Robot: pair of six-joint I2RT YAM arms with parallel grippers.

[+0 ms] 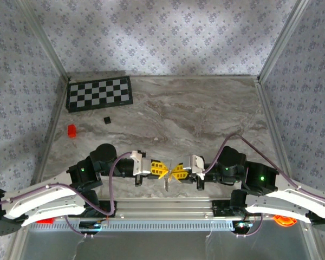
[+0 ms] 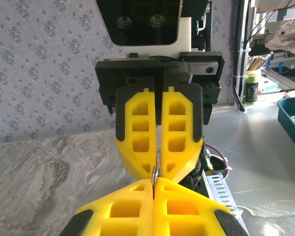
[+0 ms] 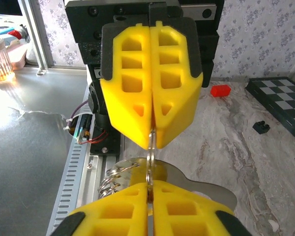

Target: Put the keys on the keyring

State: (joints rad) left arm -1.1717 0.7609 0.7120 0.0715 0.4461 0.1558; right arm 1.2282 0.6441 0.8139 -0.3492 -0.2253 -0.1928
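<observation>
The left gripper (image 1: 162, 170) and right gripper (image 1: 174, 171) meet tip to tip low in the middle of the top view, just above the rail at the table's (image 1: 206, 119) near edge. Each has its yellow fingers pressed together, and both pinch the keyring (image 3: 150, 150). In the right wrist view it shows as a thin metal loop, edge-on, running from one pair of tips to the other. Below it in that view, at centre bottom, a coil of small rings (image 3: 113, 178) and a flat silvery piece (image 3: 206, 189) lie just behind the right gripper's fingers. These may be the keys, though that is hard to tell. A red block (image 1: 71, 130), a black cube (image 1: 106, 119) and a checkerboard (image 1: 99, 93) sit well apart at the top view's upper left.
</observation>
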